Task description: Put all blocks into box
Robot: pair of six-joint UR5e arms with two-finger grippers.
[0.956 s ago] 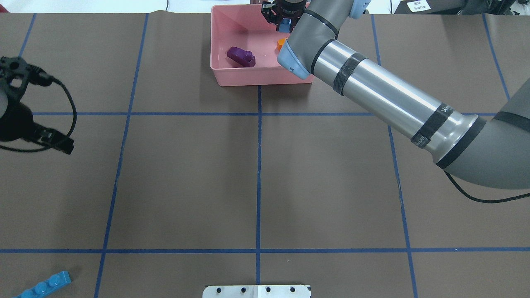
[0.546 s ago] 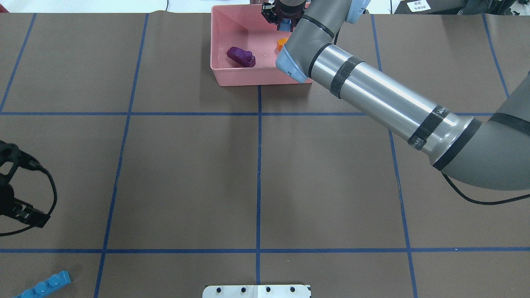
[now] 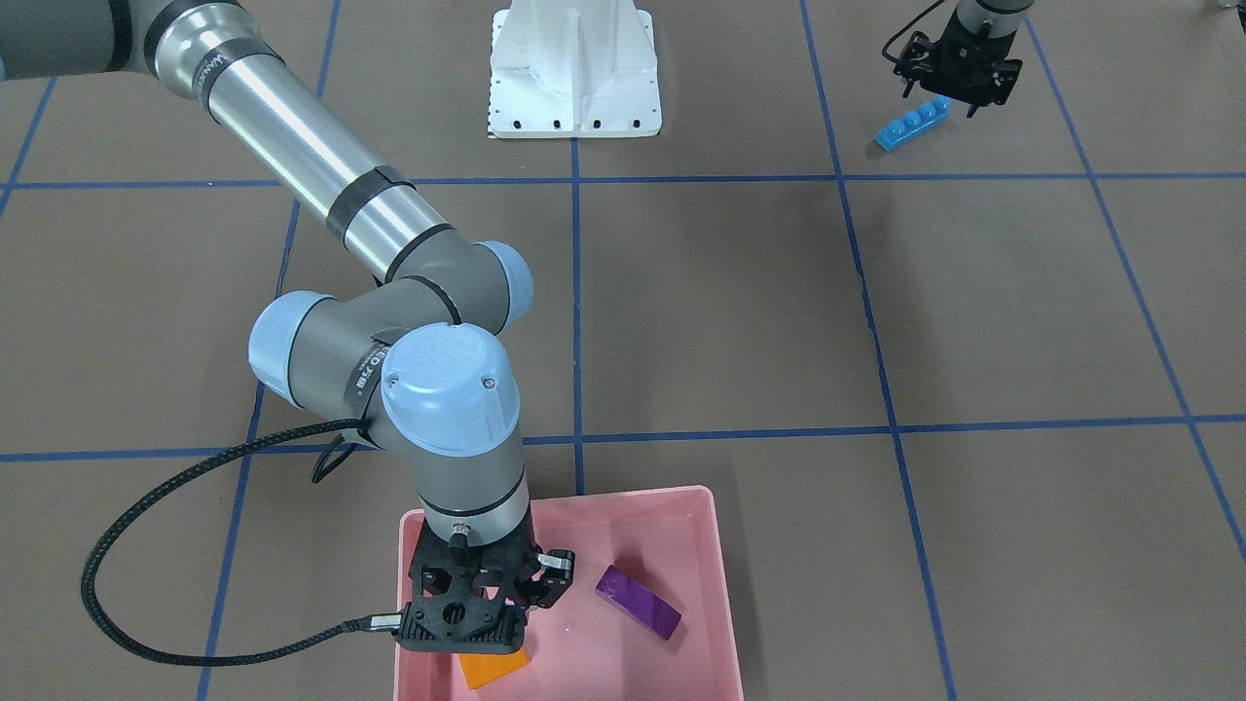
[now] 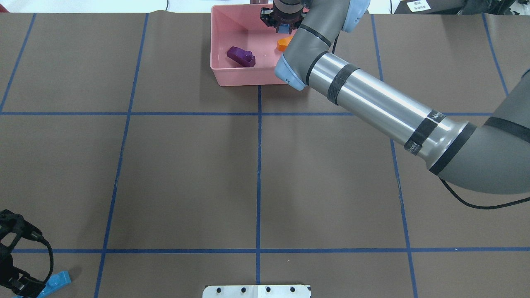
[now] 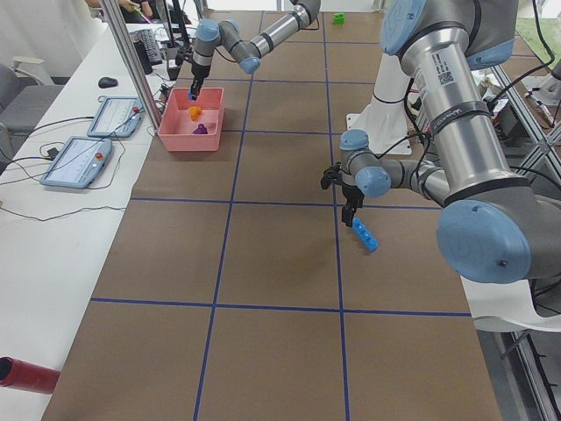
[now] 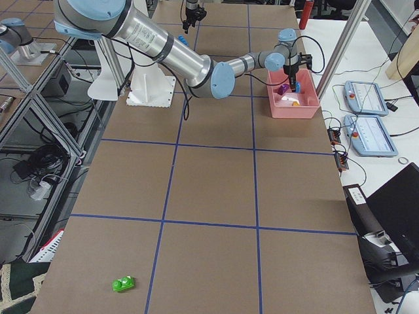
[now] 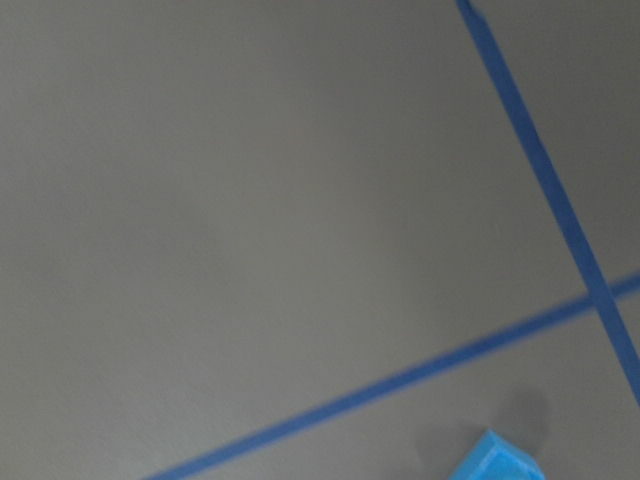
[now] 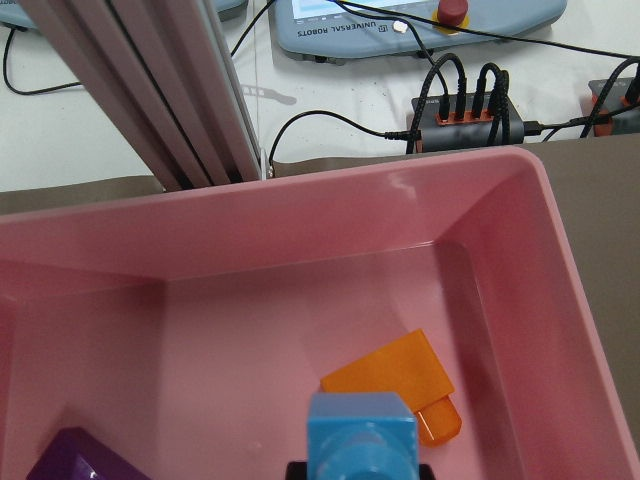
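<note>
The pink box (image 4: 232, 78) (image 3: 718, 545) stands at the table's far edge. In it lie a purple block (image 4: 241, 56) (image 3: 638, 602) and an orange sloped block (image 4: 284, 42) (image 8: 395, 380). My right gripper (image 4: 283, 21) (image 3: 477, 633) hangs over the box's right part, shut on a small blue block (image 8: 360, 435) (image 4: 284, 29). The long blue block (image 3: 912, 124) (image 4: 56, 282) lies near the robot's left corner. My left gripper (image 3: 959, 73) (image 4: 14, 265) hovers open right beside it. A green block (image 6: 123, 283) lies far off at the table's right end.
The white robot base (image 4: 256, 291) (image 3: 574, 68) sits at the table's near edge. Control tablets (image 8: 420, 25) and cables lie beyond the box. An aluminium post (image 8: 150, 90) stands behind the box's far wall. A red cylinder (image 5: 26, 373) lies on the side bench.
My left gripper has travelled from the table's left middle down to the long blue block. The right gripper has shifted slightly over the box, still holding the small blue block.
</note>
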